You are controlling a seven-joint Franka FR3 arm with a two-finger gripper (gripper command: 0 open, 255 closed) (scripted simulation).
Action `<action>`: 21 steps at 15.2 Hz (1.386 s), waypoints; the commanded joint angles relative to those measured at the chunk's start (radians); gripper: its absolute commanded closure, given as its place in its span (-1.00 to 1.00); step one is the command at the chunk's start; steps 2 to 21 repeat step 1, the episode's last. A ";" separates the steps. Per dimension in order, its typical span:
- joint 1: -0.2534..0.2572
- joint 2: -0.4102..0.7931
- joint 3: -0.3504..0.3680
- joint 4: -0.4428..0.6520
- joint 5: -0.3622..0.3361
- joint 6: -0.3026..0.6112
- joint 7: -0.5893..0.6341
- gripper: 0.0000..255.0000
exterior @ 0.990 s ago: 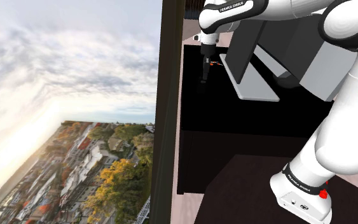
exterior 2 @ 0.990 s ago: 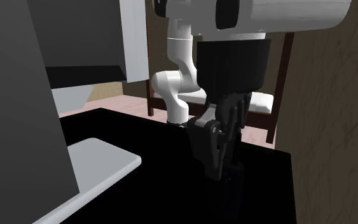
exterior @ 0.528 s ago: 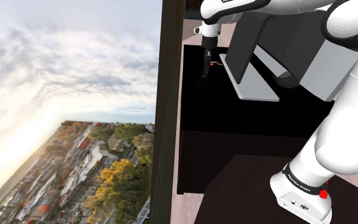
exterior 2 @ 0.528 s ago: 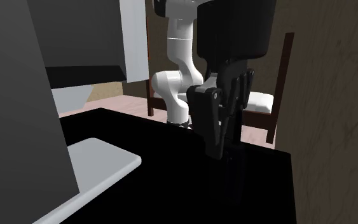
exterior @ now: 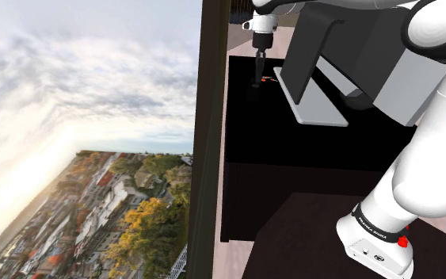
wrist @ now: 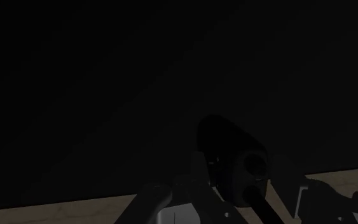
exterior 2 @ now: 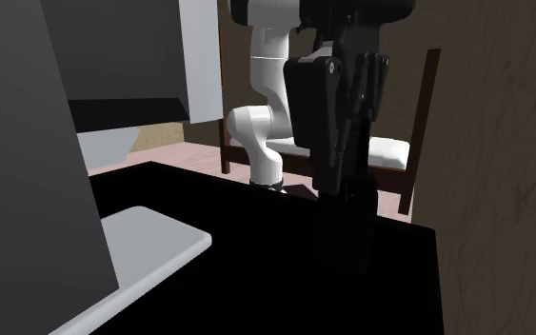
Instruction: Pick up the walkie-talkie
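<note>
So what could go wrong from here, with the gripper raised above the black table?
1. The gripper seems shut on the dark walkie-talkie, but how firmly is hard to see; it could slip out.
2. The grey stand base lies close beside the gripper; a sideways move may hit it.
3. The device is dark like the black table, so a drop could go unnoticed.

- A black table (exterior: 292, 135) fills the middle of the shoulder view.
- On it lies a light grey slab (exterior: 318, 101), carrying a tall dark grey box (exterior: 308, 40).
- A dark brown post (exterior: 211, 119) stands just beside the table's edge.
- Past the post, cloudy sky (exterior: 78, 71) hangs over a hillside town (exterior: 126, 214).
- In the second exterior view, a dark-framed chair with a white seat (exterior 2: 394, 152) stands behind the table on a pinkish floor (exterior 2: 175, 152).
- A brown wall (exterior 2: 494, 143) rises beside the chair.
</note>
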 commanded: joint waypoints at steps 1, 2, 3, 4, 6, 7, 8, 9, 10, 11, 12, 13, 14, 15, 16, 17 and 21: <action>-0.001 -0.001 -0.001 0.005 0.000 -0.007 -0.001 1.00; -0.001 -0.001 -0.001 0.005 0.000 -0.007 -0.001 1.00; -0.001 -0.001 -0.001 0.005 0.000 -0.007 -0.001 1.00; -0.001 -0.001 -0.001 0.005 0.000 -0.007 -0.001 1.00; -0.001 -0.001 -0.001 0.005 0.000 -0.007 -0.001 1.00; -0.001 -0.001 -0.001 0.005 0.000 -0.007 -0.001 1.00; -0.001 -0.001 -0.001 0.005 0.000 -0.007 -0.001 1.00; -0.001 -0.001 -0.001 0.005 0.000 -0.007 -0.001 1.00; -0.001 -0.001 -0.001 0.005 0.000 -0.007 -0.001 1.00; -0.001 -0.001 -0.001 0.005 0.000 -0.007 -0.001 1.00; -0.001 -0.001 -0.001 0.005 0.000 -0.007 -0.001 1.00; -0.001 -0.001 -0.001 0.005 0.000 -0.007 -0.001 1.00; -0.001 -0.001 -0.001 0.005 0.000 -0.007 -0.001 1.00; -0.001 -0.001 -0.001 0.005 0.000 -0.007 -0.001 1.00; -0.001 -0.001 -0.001 0.005 0.000 -0.007 -0.001 1.00; -0.001 -0.001 -0.001 0.005 0.000 -0.007 -0.001 1.00; -0.001 -0.001 -0.001 0.005 0.000 -0.007 -0.001 1.00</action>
